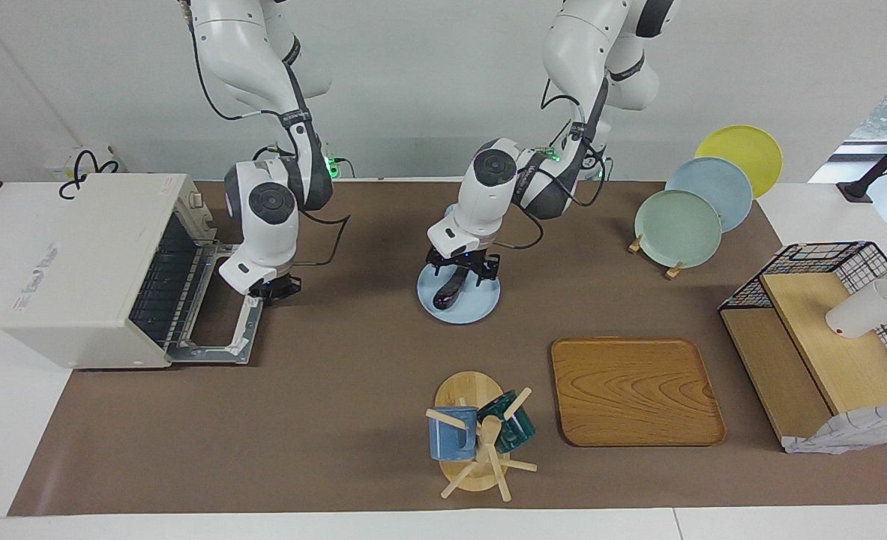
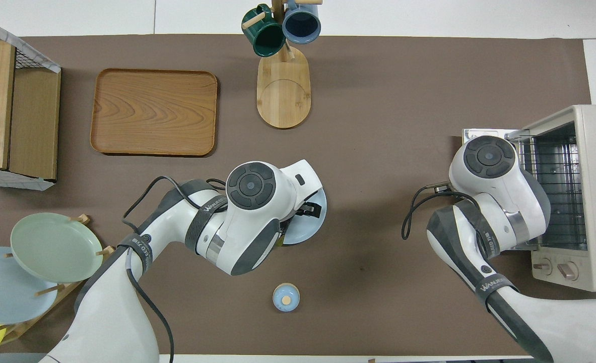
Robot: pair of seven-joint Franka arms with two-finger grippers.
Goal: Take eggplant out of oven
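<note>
The cream-white oven stands at the right arm's end of the table, its door dropped open and flat; it also shows in the overhead view. Its wire rack looks bare. The dark eggplant is out of the oven, tilted, with its lower end on a light blue plate mid-table. My left gripper is over the plate and open at the eggplant's upper end. My right gripper hangs at the door's handle edge. In the overhead view both hands hide their fingers and the eggplant.
A wooden tray and a mug tree with a blue and a green mug lie farther from the robots. A plate rack and a wire-and-wood shelf stand at the left arm's end. A small blue lidded pot sits near the robots.
</note>
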